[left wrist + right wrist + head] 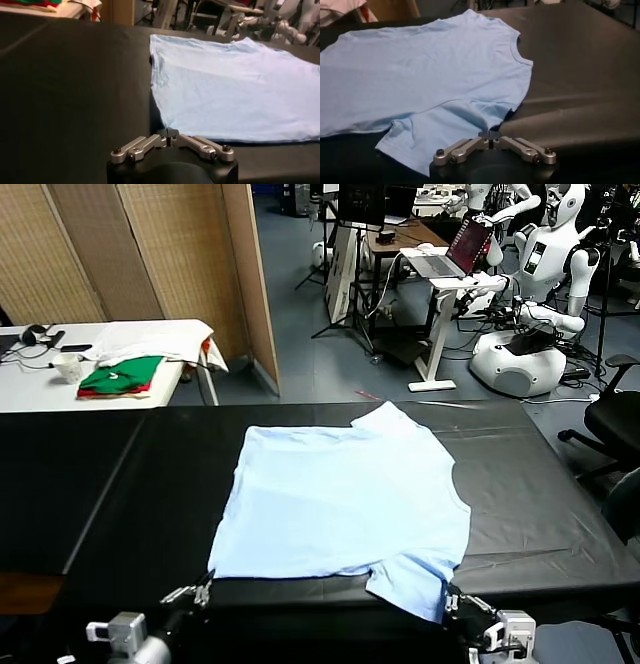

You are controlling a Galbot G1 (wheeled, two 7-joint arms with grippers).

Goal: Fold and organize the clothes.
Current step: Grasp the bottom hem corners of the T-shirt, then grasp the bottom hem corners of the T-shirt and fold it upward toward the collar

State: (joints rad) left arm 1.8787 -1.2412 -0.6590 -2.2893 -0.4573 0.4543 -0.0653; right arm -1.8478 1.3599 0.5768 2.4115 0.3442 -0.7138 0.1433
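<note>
I'm seeing T-shirt [340, 499] lying at 12 o'clock, long axis crosswise | left gripper [200, 592] pressed together at near hem corner | right gripper [452, 602] pressed together by near sleeve, nearer the cloth.

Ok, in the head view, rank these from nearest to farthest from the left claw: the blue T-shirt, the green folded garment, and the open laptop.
1. Blue T-shirt: on the black table, its near corner right by the shut left claw.
2. Green folded garment: on the white table, far left.
3. Open laptop: on the desk, far right background.
</note>
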